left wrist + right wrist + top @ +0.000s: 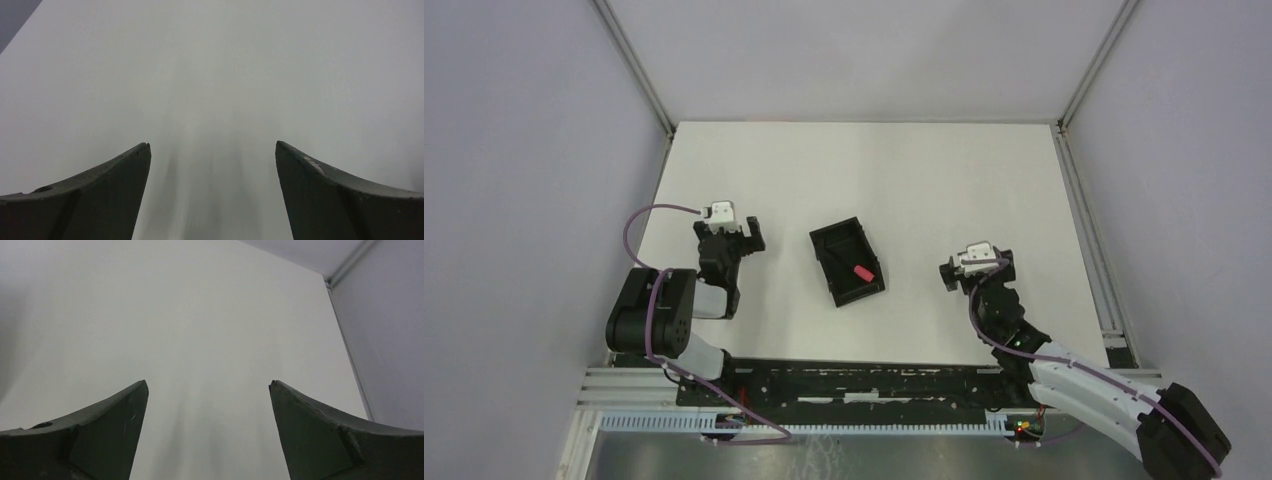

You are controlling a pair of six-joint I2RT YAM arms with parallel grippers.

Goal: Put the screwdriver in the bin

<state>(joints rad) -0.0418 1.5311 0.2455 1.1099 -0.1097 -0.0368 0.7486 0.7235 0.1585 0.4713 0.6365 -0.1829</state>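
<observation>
Gaping wide, right gripper (208, 383) holds nothing; left gripper (213, 143) likewise spread, empty; screwdriver (862, 271) inside bin (822, 259).

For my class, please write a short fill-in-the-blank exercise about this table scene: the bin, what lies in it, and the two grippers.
1. The small red-handled tool lying inside the bin is a ____.
2. The left gripper has ____ between its fingers.
3. The jaws of the right gripper stand wide ____, away from the bin.
4. Seen from above, the bin sits ____ the two grippers.

Missing words: screwdriver; nothing; open; between.
</observation>
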